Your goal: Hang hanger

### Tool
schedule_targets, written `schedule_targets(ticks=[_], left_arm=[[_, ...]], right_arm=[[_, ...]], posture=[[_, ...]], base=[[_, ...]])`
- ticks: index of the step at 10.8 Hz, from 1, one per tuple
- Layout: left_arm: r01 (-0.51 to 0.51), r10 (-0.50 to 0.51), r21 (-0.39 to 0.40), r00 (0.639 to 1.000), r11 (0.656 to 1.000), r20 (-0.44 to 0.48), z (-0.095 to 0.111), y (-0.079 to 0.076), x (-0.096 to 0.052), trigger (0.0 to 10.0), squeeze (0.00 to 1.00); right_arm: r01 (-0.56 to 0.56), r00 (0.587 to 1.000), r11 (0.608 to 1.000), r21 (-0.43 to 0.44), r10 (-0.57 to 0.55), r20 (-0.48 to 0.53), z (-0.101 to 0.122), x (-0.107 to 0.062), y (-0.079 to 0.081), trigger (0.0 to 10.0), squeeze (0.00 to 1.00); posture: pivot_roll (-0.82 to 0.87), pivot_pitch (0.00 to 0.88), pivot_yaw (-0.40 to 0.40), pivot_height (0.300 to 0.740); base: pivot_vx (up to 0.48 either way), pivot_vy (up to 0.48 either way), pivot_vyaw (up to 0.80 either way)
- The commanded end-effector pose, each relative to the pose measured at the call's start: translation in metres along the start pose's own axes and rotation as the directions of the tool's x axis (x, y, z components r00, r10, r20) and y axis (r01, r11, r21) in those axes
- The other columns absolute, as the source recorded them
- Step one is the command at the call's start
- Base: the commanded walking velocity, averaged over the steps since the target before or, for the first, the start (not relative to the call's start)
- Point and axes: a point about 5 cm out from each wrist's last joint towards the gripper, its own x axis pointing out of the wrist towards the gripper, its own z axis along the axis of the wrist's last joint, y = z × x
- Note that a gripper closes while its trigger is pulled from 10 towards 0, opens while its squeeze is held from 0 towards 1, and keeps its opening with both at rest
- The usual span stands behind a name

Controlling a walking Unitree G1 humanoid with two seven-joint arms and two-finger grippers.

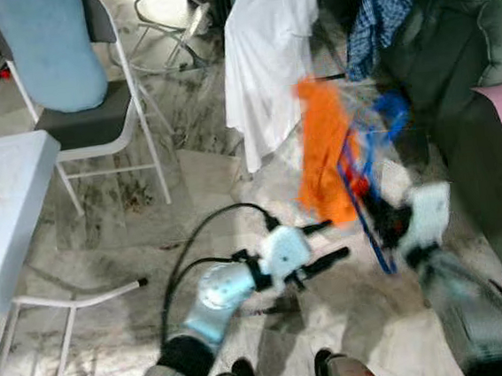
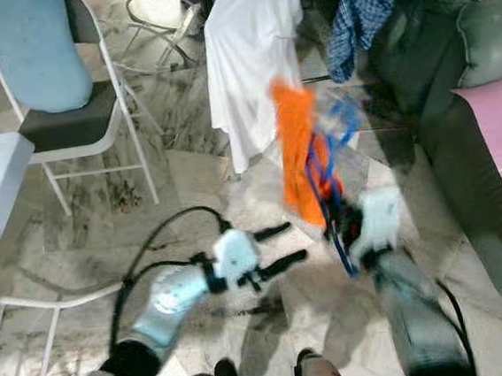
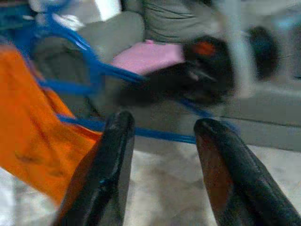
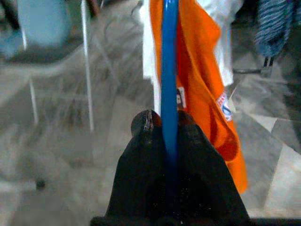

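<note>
A blue hanger [image 4: 169, 70] is clamped between the 2 closed fingers of the right end effector [image 4: 164, 123], its bar rising straight out from the fingertips. An orange garment [image 1: 323, 150] is draped on the hanger, just above that end effector. The left end effector [image 1: 325, 241] is held beside the right one with its 2 fingers [image 3: 101, 172] spread apart and nothing gripped; the hanger's bar is seen just beyond its fingertips.

Open marble floor [image 1: 206, 183] lies ahead in the middle; the white garment [image 1: 267, 62] blocks the far centre, folding chair [image 1: 94, 123] left, dark sofa [image 1: 477, 131] right.
</note>
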Motion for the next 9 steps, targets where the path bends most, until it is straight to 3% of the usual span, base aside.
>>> schedule_targets(ticks=[1, 3, 6, 7, 9], left_arm=[[-0.036, 0.037, 0.031, 0.999, 0.999, -0.012, -0.002, 0.007, -0.007, 10.0, 1.00], [-0.111, 0.114, 0.087, 0.993, 0.990, -0.037, -0.002, 0.024, -0.016, 10.0, 1.00], [-0.157, 0.167, 0.165, 0.985, 0.974, -0.048, 0.003, 0.040, -0.012, 10.0, 1.00], [-0.149, 0.165, 0.204, 0.984, 0.968, -0.064, 0.003, 0.043, -0.011, 10.0, 1.00], [-0.187, 0.207, 0.230, 0.976, 0.955, -0.066, 0.006, 0.053, -0.009, 10.0, 1.00]], right_arm=[[-0.073, 0.996, 0.994, -0.081, 0.077, 0.039, 0.005, -0.007, 0.006, 10.0, 0.00], [-0.151, 0.988, 0.968, -0.199, 0.154, -0.001, -0.002, -0.032, 0.002, 10.0, 0.00], [-0.272, 0.960, 0.940, -0.207, 0.279, 0.006, 0.003, -0.048, 0.012, 10.0, 0.00], [-0.356, 0.932, 0.917, -0.182, 0.363, 0.006, 0.009, -0.056, 0.019, 10.0, 0.00], [-0.406, 0.912, 0.892, -0.199, 0.410, -0.023, 0.016, -0.066, 0.021, 10.0, 0.00]], posture=[[-0.25, 0.233, 0.093, 0.740], [-0.26, 0.230, 0.097, 0.740], [-0.27, 0.234, 0.113, 0.740], [-0.28, 0.238, 0.117, 0.740], [-0.29, 0.242, 0.122, 0.740]], base=[[0.000, 0.000, 0.00], [0.000, 0.000, 0.00], [0.000, 0.000, 0.00], [0.000, 0.000, 0.00], [0.000, 0.000, 0.00]])
